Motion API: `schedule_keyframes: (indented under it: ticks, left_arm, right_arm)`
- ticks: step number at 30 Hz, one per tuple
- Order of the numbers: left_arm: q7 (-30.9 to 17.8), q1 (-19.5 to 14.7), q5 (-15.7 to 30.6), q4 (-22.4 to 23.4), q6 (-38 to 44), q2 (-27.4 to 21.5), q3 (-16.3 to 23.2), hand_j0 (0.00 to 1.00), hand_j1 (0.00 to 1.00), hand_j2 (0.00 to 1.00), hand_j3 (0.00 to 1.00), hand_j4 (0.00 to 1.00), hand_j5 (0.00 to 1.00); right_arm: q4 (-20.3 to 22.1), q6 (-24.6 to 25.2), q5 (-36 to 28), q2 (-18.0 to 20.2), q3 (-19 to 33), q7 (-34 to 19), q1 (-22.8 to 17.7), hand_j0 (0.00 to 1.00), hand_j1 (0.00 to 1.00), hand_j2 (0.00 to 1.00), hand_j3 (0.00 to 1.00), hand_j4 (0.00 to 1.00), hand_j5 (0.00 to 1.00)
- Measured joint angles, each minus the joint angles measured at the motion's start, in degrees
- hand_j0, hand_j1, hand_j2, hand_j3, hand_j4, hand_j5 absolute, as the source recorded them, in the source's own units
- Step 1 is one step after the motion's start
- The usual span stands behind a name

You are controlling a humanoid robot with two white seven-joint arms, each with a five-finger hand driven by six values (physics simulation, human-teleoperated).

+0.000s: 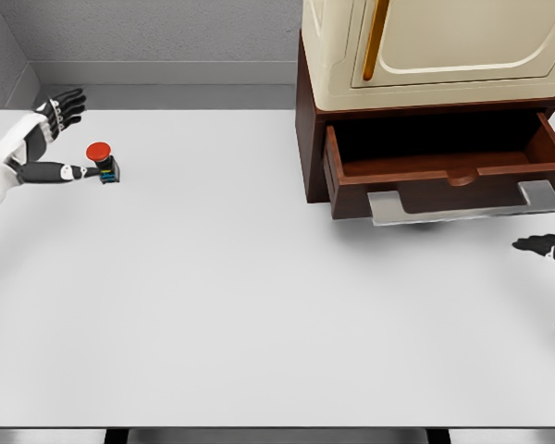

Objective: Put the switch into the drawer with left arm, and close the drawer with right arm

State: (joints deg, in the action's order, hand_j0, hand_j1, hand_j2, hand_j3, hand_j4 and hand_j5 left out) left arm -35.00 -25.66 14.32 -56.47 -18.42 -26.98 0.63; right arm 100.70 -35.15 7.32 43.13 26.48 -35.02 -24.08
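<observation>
A pale grey table (259,305) fills most of the head view, backed by a grey wall (157,32) that turns a corner at the upper left. At the table's right rear stands a dark brown wooden cabinet (307,129) topped by a cream-coloured unit (444,46) with a thin amber strip running down its front.

The cabinet's drawer (449,171) is pulled out toward the camera, its interior in shadow, a flat grey handle (462,205) jutting from its front panel.

At the far left, the left robot hand (60,139) reaches in from the picture's edge on a white forearm. Its dark fingers (67,104) are spread upward and apart, while the thumb stretches sideways to the switch (102,162), a small dark box with a round red button on top. The thumb tip seems to touch the switch's side, though the view is too coarse to be sure; the fingers are not closed around it.

The switch sits on the table near its left rear, well apart from the drawer, with a wide stretch of bare surface between them.

The right robot hand (548,248) shows only partly at the right edge, low over the table just in front of the drawer handle; whether its fingers are apart or together cannot be told.
</observation>
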Motion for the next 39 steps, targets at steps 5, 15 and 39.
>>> schedule_keyframes:
  ticks: [5, 15, 39]
  left_arm:
    - [0.0, -4.0, 0.1, 6.4, 0.4, 2.8, -0.4, 1.0, 1.0, 1.0, 1.0, 1.0, 1.0]
    - [6.2, -7.0, -0.6, 15.8, 1.1, 4.9, -0.3, 1.0, 1.0, 1.0, 1.0, 1.0, 1.0]
    - [20.8, -5.7, -12.5, 16.6, -5.6, 7.0, 2.7, 0.92, 0.92, 0.92, 0.92, 0.92, 0.92]
  right_arm:
    - [0.0, 0.0, -0.3, 0.9, 1.3, 0.0, -0.2, 0.97, 0.97, 0.97, 0.97, 0.97, 0.97]
    - [0.0, 0.0, -0.5, 3.4, 1.3, 0.0, 0.3, 0.53, 0.53, 0.53, 0.53, 0.53, 0.53]
    - [0.0, 0.0, -1.5, 4.4, -4.1, 0.0, 6.9, 0.55, 0.55, 0.55, 0.55, 0.55, 0.55]
